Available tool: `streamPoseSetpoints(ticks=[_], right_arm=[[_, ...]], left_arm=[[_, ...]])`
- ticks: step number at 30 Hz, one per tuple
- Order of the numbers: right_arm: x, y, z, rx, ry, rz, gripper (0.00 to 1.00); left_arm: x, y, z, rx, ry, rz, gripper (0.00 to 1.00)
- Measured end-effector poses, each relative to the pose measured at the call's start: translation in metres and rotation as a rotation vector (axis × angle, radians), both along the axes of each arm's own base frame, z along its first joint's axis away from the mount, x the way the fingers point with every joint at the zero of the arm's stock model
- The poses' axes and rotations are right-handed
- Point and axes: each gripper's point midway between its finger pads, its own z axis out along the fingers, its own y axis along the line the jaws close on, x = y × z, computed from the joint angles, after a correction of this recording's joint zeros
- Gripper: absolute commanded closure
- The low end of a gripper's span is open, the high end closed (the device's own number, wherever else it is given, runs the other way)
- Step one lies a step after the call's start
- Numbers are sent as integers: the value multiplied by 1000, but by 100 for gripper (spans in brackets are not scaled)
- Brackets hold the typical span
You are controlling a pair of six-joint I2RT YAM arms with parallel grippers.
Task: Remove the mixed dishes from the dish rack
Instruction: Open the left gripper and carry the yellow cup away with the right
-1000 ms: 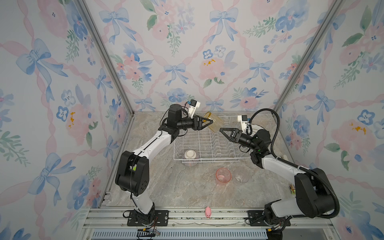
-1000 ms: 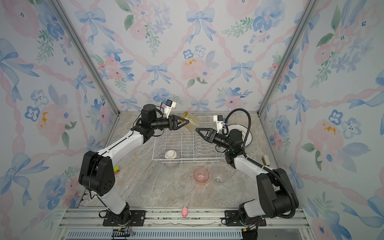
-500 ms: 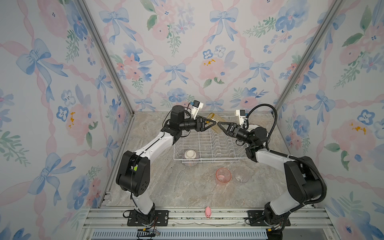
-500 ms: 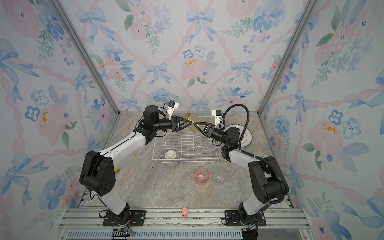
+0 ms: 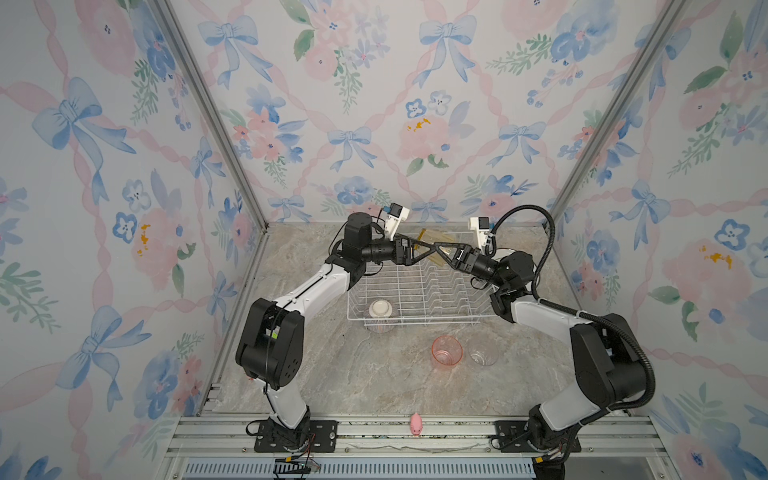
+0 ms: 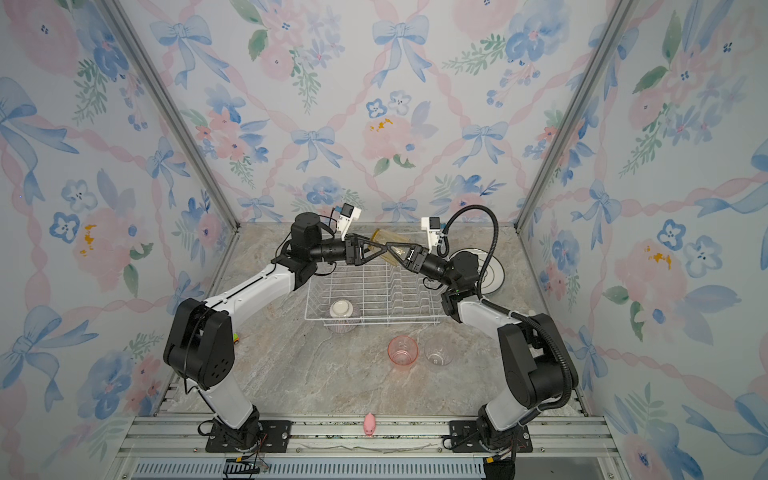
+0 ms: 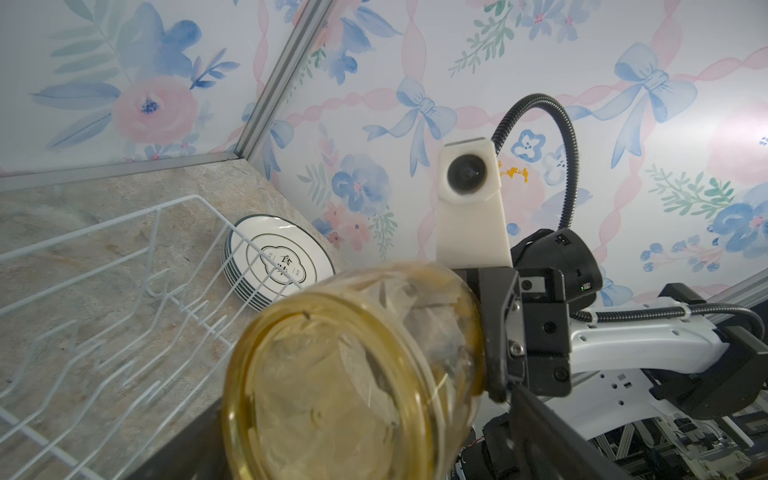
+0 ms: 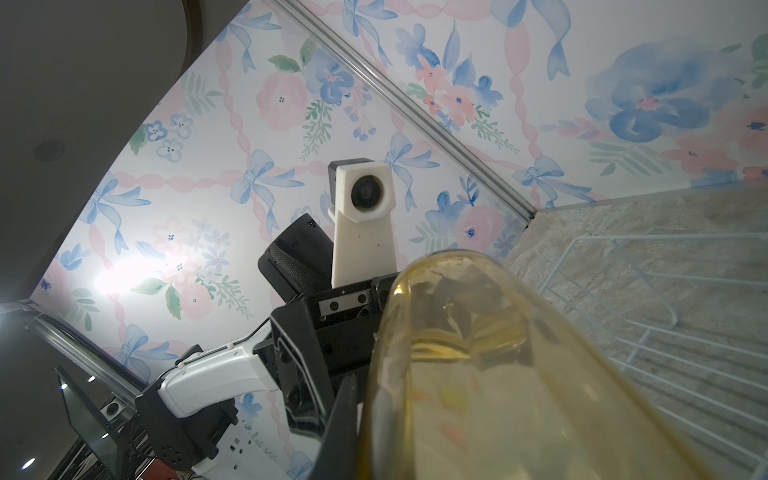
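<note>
Above the far edge of the dish rack (image 6: 374, 291), the right hand (image 6: 397, 254) is grasping the rim of the tilted yellow tumbler (image 6: 380, 240), while the left hand (image 6: 384, 248) is released around it.

Table (image 5: 374, 386) — dish rack (image 5: 436, 321), plates (image 6: 495, 277), tumblers (image 5: 446, 353)

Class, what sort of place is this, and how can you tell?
Probably a robot test cell, not a real kitchen: flowered wall panels in metal framing, two arms bolted to a rail, and a dish rack on a marble-look tabletop.
</note>
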Motion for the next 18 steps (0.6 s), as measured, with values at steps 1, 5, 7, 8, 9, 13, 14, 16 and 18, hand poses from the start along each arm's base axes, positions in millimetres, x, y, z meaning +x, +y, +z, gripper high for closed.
streamPoseSetpoints(ticks=[1, 5, 7, 8, 9, 13, 14, 16, 18], right_arm=[[-1, 0, -2, -19, 6, -3, 100], [-7, -1, -7, -165, 4, -49, 100], [-12, 2, -2, -293, -35, -99, 100], [-16, 5, 1, -354, -62, -118, 100], [-24, 10, 7, -434, -100, -135, 100], [-69, 27, 18, -674, -249, -123, 100], [-81, 28, 13, -732, -272, -107, 100], [-101, 29, -3, -847, -298, -70, 100], [-118, 30, -29, -985, -309, -20, 100]], left_arm=[[2, 2, -1, 3, -2, 16, 2], [4, 23, -12, 37, -7, 125, 2], [0, 39, -11, 70, -30, 212, 2], [-1, 47, -7, 90, -50, 260, 2], [-3, 56, 0, 106, -78, 311, 2], [-15, 91, 36, 154, -208, 531, 2], [-19, 101, 43, 163, -233, 584, 2], [-27, 121, 54, 180, -274, 683, 2], [-31, 139, 61, 207, -298, 771, 2]])
